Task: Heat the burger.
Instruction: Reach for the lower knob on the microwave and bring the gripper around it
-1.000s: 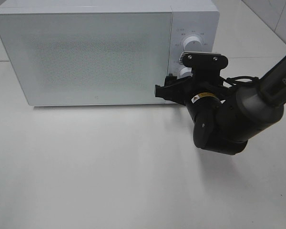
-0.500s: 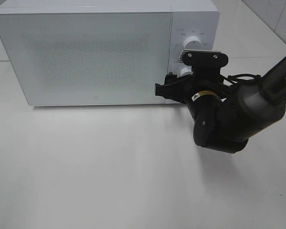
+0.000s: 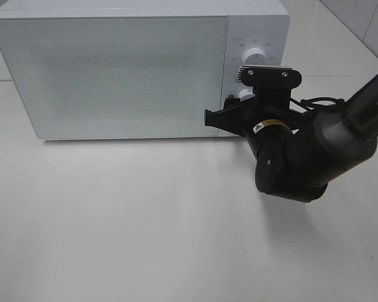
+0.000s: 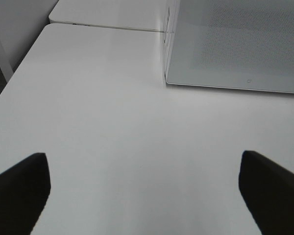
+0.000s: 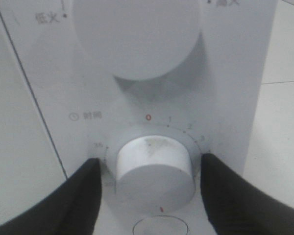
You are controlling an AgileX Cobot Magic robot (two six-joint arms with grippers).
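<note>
White microwave [image 3: 113,69], two dials [image 5: 137,34], right gripper [image 5: 151,165]

My right fingers [image 5: 225,196] look like matt black plastic. The knob [image 5: 154,164] is smooth white plastic, smudged grey on its face. The microwave [image 3: 258,25] is satin white, its door [image 3: 113,75] frosted and finely speckled. The table [image 3: 113,220] is smooth, faintly glossy.

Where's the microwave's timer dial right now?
The timer dial is the lower knob on the microwave's right-hand control panel, under the larger upper knob; in the right wrist view it sits between the right gripper's two black fingers.
</note>
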